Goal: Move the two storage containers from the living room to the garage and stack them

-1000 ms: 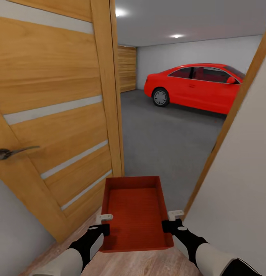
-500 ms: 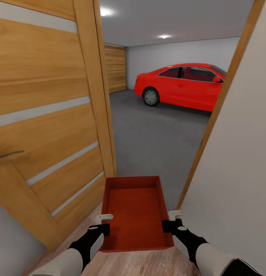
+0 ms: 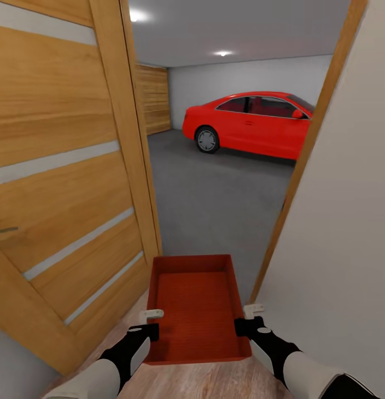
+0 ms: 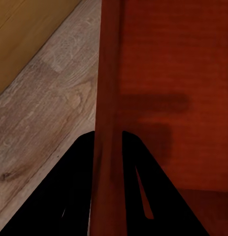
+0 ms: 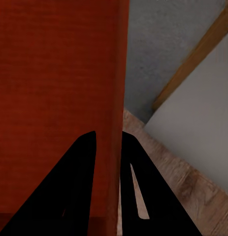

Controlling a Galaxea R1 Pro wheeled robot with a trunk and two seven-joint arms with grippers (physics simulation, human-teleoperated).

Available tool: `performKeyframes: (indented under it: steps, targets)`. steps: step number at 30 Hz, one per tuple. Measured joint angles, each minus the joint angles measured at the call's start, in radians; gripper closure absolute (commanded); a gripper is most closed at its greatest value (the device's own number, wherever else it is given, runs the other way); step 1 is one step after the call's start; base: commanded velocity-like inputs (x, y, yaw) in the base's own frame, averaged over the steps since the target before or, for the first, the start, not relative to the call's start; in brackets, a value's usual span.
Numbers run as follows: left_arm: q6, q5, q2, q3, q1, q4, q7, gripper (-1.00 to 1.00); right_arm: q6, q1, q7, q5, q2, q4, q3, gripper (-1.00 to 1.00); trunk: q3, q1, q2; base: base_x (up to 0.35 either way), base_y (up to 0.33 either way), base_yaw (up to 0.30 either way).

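1. One storage container (image 3: 197,307), an orange-red open tray, is carried level in front of the robot at the doorway. It sits over the last strip of wood-plank floor (image 3: 209,382), with its far wall reaching toward the garage.
2. The left end effector (image 3: 147,326) is clamped on the tray's left wall. The left wrist view shows that wall (image 4: 108,123) pinched between the two dark fingers. The right end effector (image 3: 249,320) grips the right wall (image 5: 116,98) the same way.
3. Over the last second the tray and both arms have kept the same place in the head view, while the open wooden door (image 3: 65,166), the door frame (image 3: 303,160) and the red car (image 3: 245,123) have all slid leftward. I read that as the base and camera turning or rolling through the doorway, not the things moving.
4. For the task, this looks like the carrying leg, almost at the threshold; nothing is set down yet, and a second container is not to be seen here.
5. Ahead lies the garage floor (image 3: 214,199): dark grey, mottled concrete, bare up to the car.
6. The garage has pale grey walls (image 3: 226,83), a wood-panelled section (image 3: 153,100) at the far left and ceiling lights (image 3: 223,54).
7. A white wall (image 3: 342,233) stands close on the robot's right, so clearance there looks tight.
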State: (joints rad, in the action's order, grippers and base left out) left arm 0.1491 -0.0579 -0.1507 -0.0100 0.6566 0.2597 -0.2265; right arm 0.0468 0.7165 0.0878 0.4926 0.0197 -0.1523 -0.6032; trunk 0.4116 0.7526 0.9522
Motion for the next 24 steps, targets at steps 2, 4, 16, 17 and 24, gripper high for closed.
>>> performKeyframes:
  steps: [2,4,16,17,24]
  targets:
    - [0.0,-0.001,0.001,0.001,0.0,0.0,0.0,1.0,0.0,0.0,0.001,0.0,0.001,0.0,0.0,1.0,0.0,0.0,0.0,0.101,0.306,-0.001]
    - [0.0,-0.001,0.001,0.001,0.0,0.0,0.0,1.0,0.0,0.0,0.001,0.0,0.001,0.0,0.0,1.0,0.0,0.0,0.0,0.103,0.305,0.0]
    - [0.0,-0.001,0.001,0.001,0.0,0.0,0.002,1.0,0.0,0.0,0.002,0.0,0.001,0.0,0.0,1.0,0.0,0.0,0.0,0.104,0.262,0.0]
    - [0.0,-0.001,0.001,0.001,0.0,0.0,0.001,1.0,0.0,0.0,0.002,0.0,0.001,0.0,0.0,1.0,0.0,0.0,0.0,0.104,0.234,0.0]
    - [0.0,-0.001,0.0,0.001,0.0,0.0,0.001,1.0,0.0,0.0,0.001,0.0,0.0,0.0,0.0,1.0,0.0,0.0,0.0,0.06,0.121,-0.1]
